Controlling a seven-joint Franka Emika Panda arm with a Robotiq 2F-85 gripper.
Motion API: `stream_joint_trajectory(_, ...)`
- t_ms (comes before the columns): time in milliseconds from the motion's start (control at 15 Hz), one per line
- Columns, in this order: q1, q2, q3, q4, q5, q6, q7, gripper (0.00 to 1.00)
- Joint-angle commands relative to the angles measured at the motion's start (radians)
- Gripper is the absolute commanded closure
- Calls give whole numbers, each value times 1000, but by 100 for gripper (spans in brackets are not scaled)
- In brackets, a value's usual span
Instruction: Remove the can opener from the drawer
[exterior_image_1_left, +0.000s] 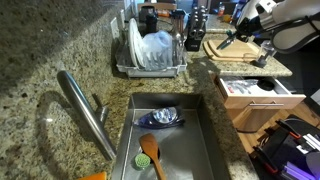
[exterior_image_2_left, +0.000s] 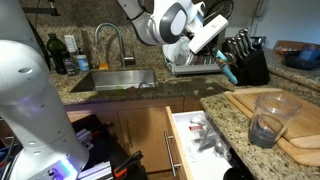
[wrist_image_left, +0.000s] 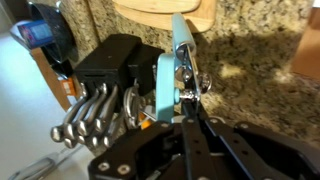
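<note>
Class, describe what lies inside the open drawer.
Inside the drawer lie a few small utensils on its white floor, too blurred to name. Its rear is hidden under the counter. The can opener is out, held between the gripper's fingers.

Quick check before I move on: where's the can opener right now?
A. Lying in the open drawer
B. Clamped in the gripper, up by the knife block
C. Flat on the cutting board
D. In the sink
B. The wrist view shows the gripper shut on the teal-handled can opener beside the knife block. An exterior view shows it in the air, clear of the open drawer.
</note>
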Motion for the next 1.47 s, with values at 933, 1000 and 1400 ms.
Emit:
stream_joint_trajectory(933,85,289,-83,245,291,85,-73,96)
stream_joint_trajectory(1000,84,289,-82,240,290,85,-70,96)
stream_joint_trajectory(1400,84,336,-112,287,321,-28,-46,99)
